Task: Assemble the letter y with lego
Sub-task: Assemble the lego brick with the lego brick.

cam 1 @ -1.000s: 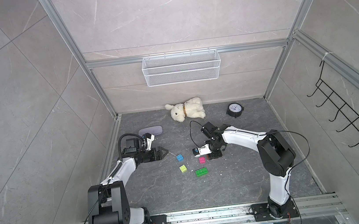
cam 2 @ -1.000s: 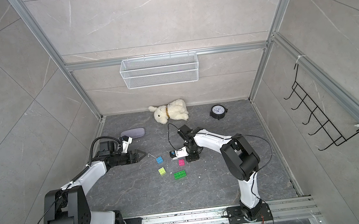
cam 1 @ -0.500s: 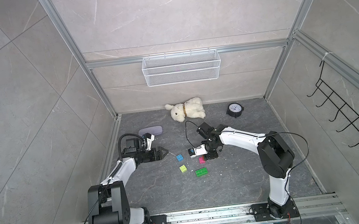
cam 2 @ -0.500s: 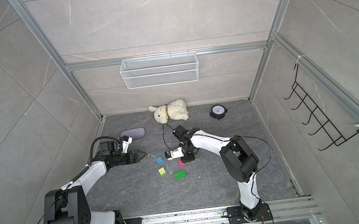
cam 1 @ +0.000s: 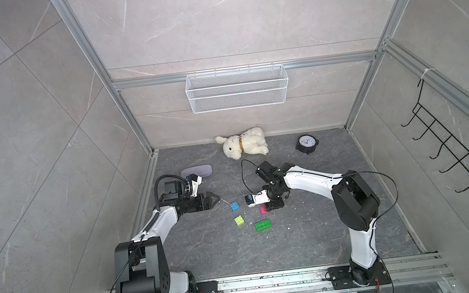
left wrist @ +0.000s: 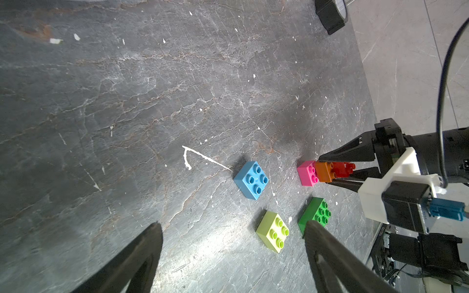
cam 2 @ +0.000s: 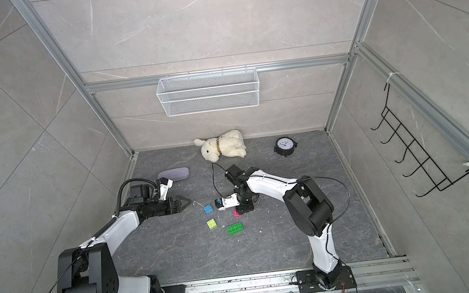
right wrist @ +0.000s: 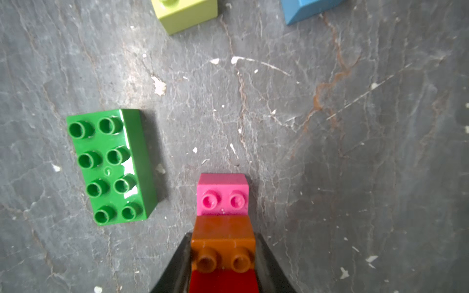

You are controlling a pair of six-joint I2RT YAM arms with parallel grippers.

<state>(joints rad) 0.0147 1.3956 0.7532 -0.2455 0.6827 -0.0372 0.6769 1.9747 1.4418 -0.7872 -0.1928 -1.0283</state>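
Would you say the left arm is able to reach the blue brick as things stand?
Probably yes. The left gripper is open and points at the blue brick, with only bare surface between them. The brick stands apart from the yellow-green brick, and the right gripper, holding the brick stack, is beyond it.

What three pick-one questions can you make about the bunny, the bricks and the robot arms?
1. Where does the plush rabbit lie?
A. by the back wall
B. in the wire basket
C. between the arms

2. How many bricks make up the joined stack?
A. two
B. three
C. five

3. What is the right end effector doing?
A. standing open, empty
B. gripping the rabbit
C. shut on the stack

Answers:
1 A, because both top views show it close to that wall, just behind the right arm.
2 B, because pink, orange and red bricks show in the left wrist view.
3 C, because it clamps the stack's sides in the right wrist view.
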